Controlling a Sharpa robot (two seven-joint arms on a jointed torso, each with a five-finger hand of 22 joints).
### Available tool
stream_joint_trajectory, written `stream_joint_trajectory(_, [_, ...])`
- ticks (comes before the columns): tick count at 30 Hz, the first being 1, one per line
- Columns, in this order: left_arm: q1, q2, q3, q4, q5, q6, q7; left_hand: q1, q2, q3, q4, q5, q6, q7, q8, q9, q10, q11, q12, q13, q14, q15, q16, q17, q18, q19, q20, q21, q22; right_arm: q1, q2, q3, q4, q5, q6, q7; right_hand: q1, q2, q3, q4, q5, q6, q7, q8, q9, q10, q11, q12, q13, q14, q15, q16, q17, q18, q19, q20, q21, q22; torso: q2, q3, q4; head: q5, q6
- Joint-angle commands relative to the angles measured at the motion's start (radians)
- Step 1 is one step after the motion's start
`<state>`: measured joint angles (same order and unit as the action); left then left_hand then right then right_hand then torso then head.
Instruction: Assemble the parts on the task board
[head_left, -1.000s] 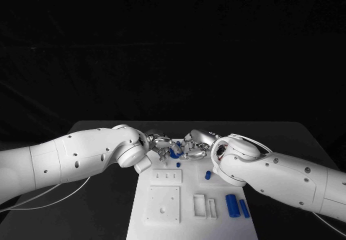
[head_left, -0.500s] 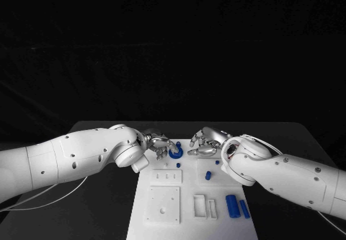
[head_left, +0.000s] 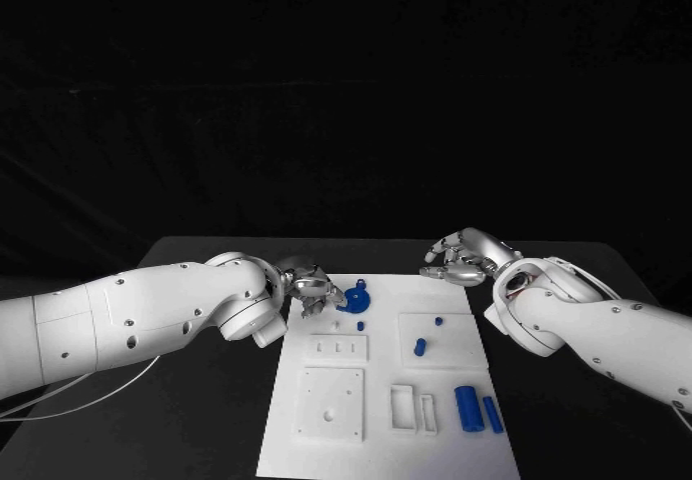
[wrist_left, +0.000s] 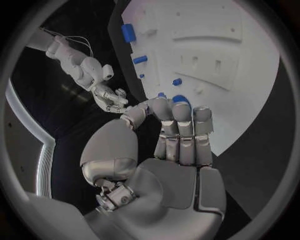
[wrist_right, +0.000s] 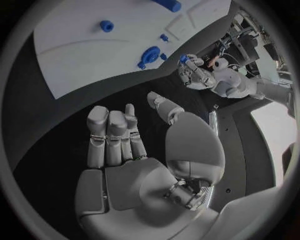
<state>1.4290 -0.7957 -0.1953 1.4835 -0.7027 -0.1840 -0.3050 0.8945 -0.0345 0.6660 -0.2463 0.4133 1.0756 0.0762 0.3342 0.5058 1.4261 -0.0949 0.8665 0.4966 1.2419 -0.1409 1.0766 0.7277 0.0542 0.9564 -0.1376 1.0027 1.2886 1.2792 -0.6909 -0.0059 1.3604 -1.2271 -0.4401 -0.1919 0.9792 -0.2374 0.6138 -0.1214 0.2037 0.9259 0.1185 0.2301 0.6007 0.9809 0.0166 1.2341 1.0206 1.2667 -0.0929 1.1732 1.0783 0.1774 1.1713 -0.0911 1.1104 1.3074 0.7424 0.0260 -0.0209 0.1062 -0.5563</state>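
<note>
No writing readable on task board (head_left: 433, 440) (blue parts (head_left: 467, 408) unlabelled)

You are looking at a matte black counter (head_left: 202, 400) filling the lower half of the frame; behind it, a plain black backdrop (head_left: 346, 110) covers the whole upper half.

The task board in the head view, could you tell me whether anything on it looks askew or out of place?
Nothing stands out. The task board lies flat, and the blue parts, such as the round one near the left hand and the cylinder, rest on it.
</note>
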Motion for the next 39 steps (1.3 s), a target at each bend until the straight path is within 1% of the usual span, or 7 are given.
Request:
stream_joint_trajectory(1, [0.001,-0.015,-0.008,0.032,-0.091,-0.105,0.013,0.006,-0.004,0.000,-0.007,0.007,0.094,-0.066,0.033,0.137,0.000,-0.006,0.008,0.004,0.008,-0.002,0.010,0.002,0.013,0.009,-0.095,0.007,0.000,0.007,-0.013,0.002,-0.017,0.020,-0.040,0.058,0.010,-0.002,-0.008,0.002,0.007,-0.017,0.018,-0.005,-0.002,-0.001,0.007,-0.001,-0.002,-0.002,0.007,-0.002,-0.002,0.084,-0.005,0.001,-0.005,0.000,0.000,0.0007,0.0009,0.003,-0.007])
stream_joint_trajectory(6, [0.001,-0.043,-0.030,0.080,-0.157,-0.153,-0.011,0.010,-0.015,-0.001,-0.006,0.023,0.109,-0.073,0.036,0.154,0.004,-0.014,0.040,0.021,0.019,-0.010,0.033,0.010,0.015,0.019,-0.102,0.024,0.003,0.015,-0.031,0.003,-0.040,0.021,-0.045,0.073,0.014,-0.002,-0.012,0.001,0.015,-0.016,0.018,-0.005,-0.003,-0.001,0.007,-0.001,-0.003,-0.003,0.007,-0.004,-0.003,0.084,-0.006,0.001,-0.006,0.001,-0.001,0.0023,0.0004,0.006,-0.015])
stream_joint_trajectory(14, [-0.011,-0.070,-0.034,0.144,-0.183,-0.202,-0.019,0.017,-0.029,0.001,0.000,0.032,0.127,-0.080,0.036,0.175,0.000,-0.021,0.084,0.044,0.024,-0.021,0.066,0.020,0.018,0.025,-0.111,0.048,0.006,0.016,-0.048,0.006,-0.057,0.025,-0.054,0.079,0.018,-0.002,-0.014,-0.001,0.023,-0.015,0.018,-0.005,-0.005,-0.001,0.007,-0.001,-0.005,-0.004,0.007,-0.005,-0.004,0.084,-0.007,0.002,-0.008,0.001,-0.004,0.0083,0.0024,0.014,-0.035])
stream_joint_trajectory(20, [-0.024,-0.074,-0.038,0.156,-0.196,-0.217,-0.026,0.020,-0.035,0.001,0.003,0.030,0.136,-0.084,0.035,0.187,-0.002,-0.025,0.109,0.056,0.025,-0.026,0.086,0.025,0.018,0.026,-0.115,0.061,0.007,0.019,-0.050,0.007,-0.069,0.027,-0.054,0.081,0.019,-0.001,-0.015,-0.001,0.024,-0.014,0.018,-0.005,-0.006,-0.001,0.007,-0.001,-0.006,-0.004,0.007,-0.006,-0.004,0.084,-0.008,0.002,-0.009,0.001,-0.006,0.0127,0.0035,0.020,-0.046])
stream_joint_trajectory(26, [-0.052,-0.066,-0.047,0.150,-0.197,-0.219,-0.026,0.022,-0.039,0.001,0.004,0.031,0.143,-0.087,0.034,0.195,-0.005,-0.027,0.126,0.063,0.026,-0.029,0.100,0.027,0.019,0.026,-0.119,0.070,0.008,0.020,-0.045,0.008,-0.081,0.027,-0.048,0.081,0.019,-0.001,-0.015,0.000,0.025,-0.014,0.018,-0.005,-0.006,-0.001,0.007,-0.002,-0.006,-0.004,0.007,-0.006,-0.004,0.084,-0.008,0.003,-0.009,0.001,-0.009,0.0172,0.0011,0.023,-0.059])
stream_joint_trajectory(32, [-0.095,-0.062,-0.047,0.142,-0.197,-0.231,-0.020,0.022,-0.042,0.001,0.005,0.052,0.152,-0.090,0.034,0.202,-0.005,-0.031,0.145,0.070,0.029,-0.032,0.116,0.031,0.019,0.027,-0.121,0.080,0.009,0.020,-0.047,0.008,-0.082,0.027,-0.046,0.080,0.018,-0.001,-0.016,0.000,0.027,-0.013,0.018,-0.005,-0.006,-0.002,0.007,-0.002,-0.007,-0.005,0.007,-0.006,-0.005,0.084,-0.008,0.003,-0.010,0.000,-0.007,0.0173,0.0000,0.021,-0.064])
stream_joint_trajectory(39, [-0.102,-0.063,-0.047,0.141,-0.208,-0.230,-0.018,0.021,-0.042,-0.001,0.007,0.053,0.158,-0.093,0.036,0.208,-0.007,-0.033,0.156,0.072,0.029,-0.035,0.126,0.031,0.020,0.027,-0.123,0.087,0.009,0.020,-0.049,0.008,-0.082,0.027,-0.045,0.078,0.018,0.000,-0.017,0.001,0.028,-0.013,0.018,-0.005,-0.007,-0.002,0.007,-0.002,-0.007,-0.005,0.007,-0.007,-0.005,0.084,-0.008,0.003,-0.010,0.001,-0.007,0.0147,0.0032,0.016,-0.070])
